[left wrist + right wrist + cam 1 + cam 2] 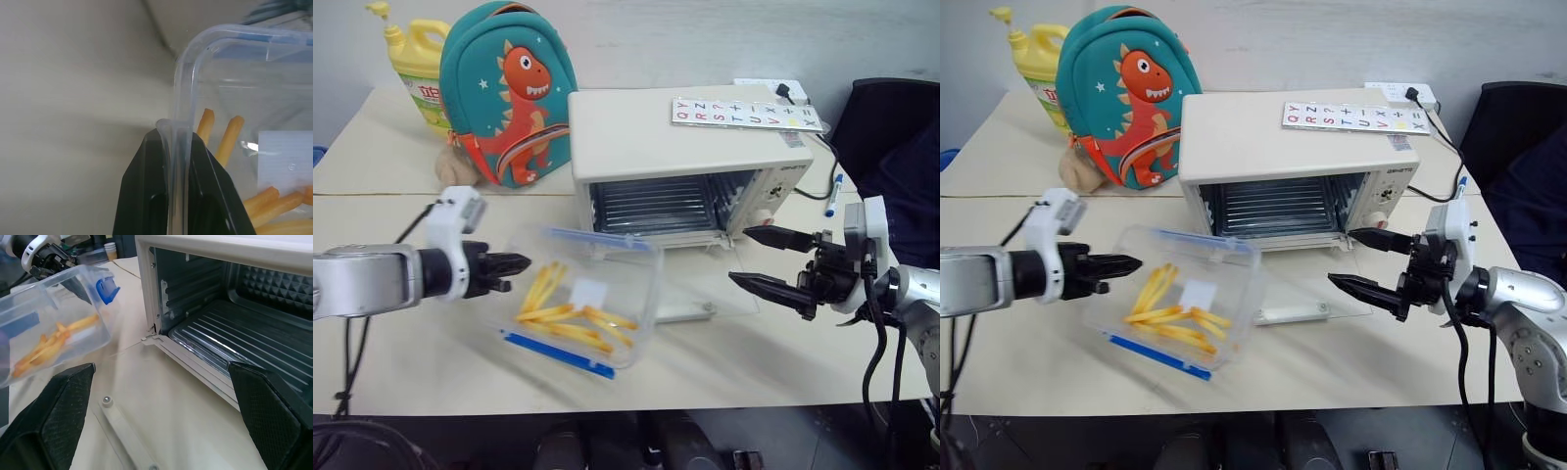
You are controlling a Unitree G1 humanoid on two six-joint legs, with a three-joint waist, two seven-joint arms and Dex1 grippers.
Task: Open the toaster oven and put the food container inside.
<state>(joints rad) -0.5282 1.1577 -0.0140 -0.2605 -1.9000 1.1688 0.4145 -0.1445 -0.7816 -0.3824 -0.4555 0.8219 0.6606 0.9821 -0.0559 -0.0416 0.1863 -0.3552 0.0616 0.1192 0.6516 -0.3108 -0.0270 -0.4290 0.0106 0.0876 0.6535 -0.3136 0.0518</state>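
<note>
The cream toaster oven (675, 137) stands mid-table with its glass door (710, 292) folded down flat and the wire rack (234, 352) showing inside. The food container (582, 308), a clear box with blue clips and yellow sticks inside, hangs tilted in front of the oven, left of the door. My left gripper (514, 264) is shut on the container's rim (178, 98) at its left edge. My right gripper (740, 257) stands open at the door's right side, holding nothing. In the right wrist view its fingers (58, 411) flank the oven's mouth.
A teal dinosaur backpack (509, 93) and a yellow bottle (419, 69) stand back left. A letter card (744, 113) lies on the oven. A power strip (773, 90), a blue pen (834, 194) and a dark chair (891, 127) are at the right.
</note>
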